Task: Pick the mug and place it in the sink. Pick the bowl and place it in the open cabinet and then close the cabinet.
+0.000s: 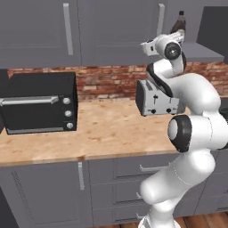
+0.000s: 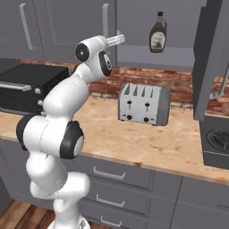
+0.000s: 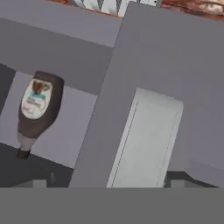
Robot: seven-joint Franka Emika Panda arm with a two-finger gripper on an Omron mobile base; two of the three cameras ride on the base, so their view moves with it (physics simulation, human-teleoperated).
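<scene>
Grey and flat-fronted, the cabinet (image 2: 183, 22) hung on the wall over the right end of the counter (image 2: 134, 145), above the toaster (image 2: 144, 105). Its door (image 2: 208, 58) stood swung out toward the room, seen almost edge-on in the right base view, with its long axis vertical. On the inner shelf (image 2: 143, 59) a brown syrup bottle (image 2: 158, 38) stood upright near the shelf's middle, cap up.

The door looked like a stiff, light panel on hinges: it would not flex, and would probably swing freely once nudged. I judged the best purchase to be the outer face near the free edge, far from the hinge, or the vertical bar handle; a push near the hinge would need more force and might slip along the smooth face.

The gripper (image 2: 116, 39) was raised to shelf height, just left of the opening and pointing toward it. In the hand view its fingertips (image 3: 39, 183) stood wide apart, jaws spread and holding nothing. A pale flat bar (image 3: 146, 140) lay between them in that view; whether it was a handle or part of a panel could not be told, and no contact with it was visible.

A black toaster oven (image 1: 40, 102) sat at the counter's left end, well apart from the toaster.
</scene>
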